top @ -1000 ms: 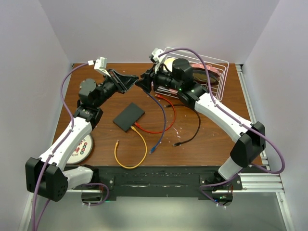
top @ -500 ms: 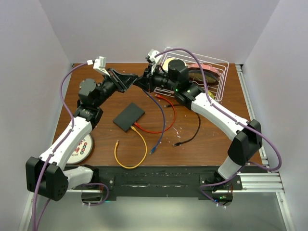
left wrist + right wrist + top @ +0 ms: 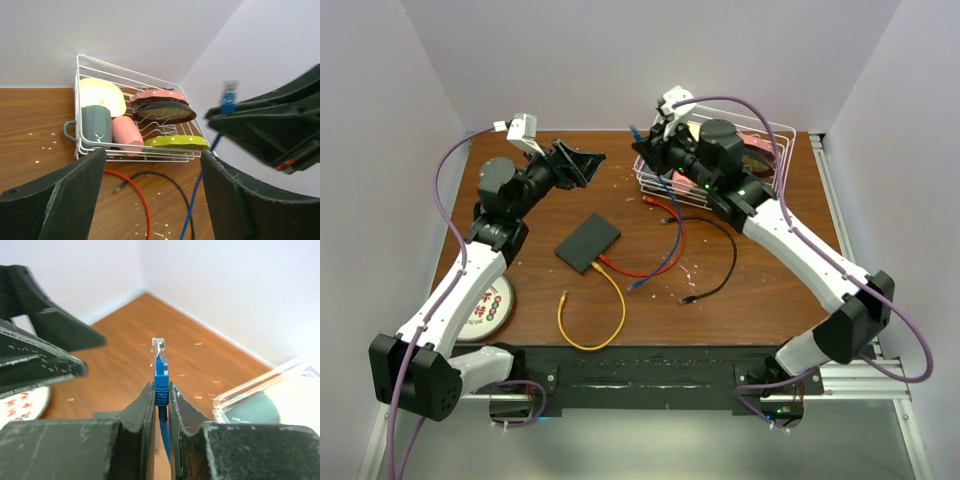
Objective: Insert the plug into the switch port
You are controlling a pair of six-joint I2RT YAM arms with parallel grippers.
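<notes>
White wire basket (image 3: 78, 85) holding a grey mug (image 3: 97, 124); yellow cable (image 3: 621, 303) on wooden table (image 3: 750, 300).

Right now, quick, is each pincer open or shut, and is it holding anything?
Left pincer: open, holding nothing.
Right pincer: shut on the blue Ethernet plug.

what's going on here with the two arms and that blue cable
The right gripper is shut on the blue plug, holding it upright in the air near the back of the table, with the blue cable hanging down from it. The left gripper is open and empty, facing it across a gap. The switch lies flat in front of both arms, and the plug is not yet at its ports.
</notes>
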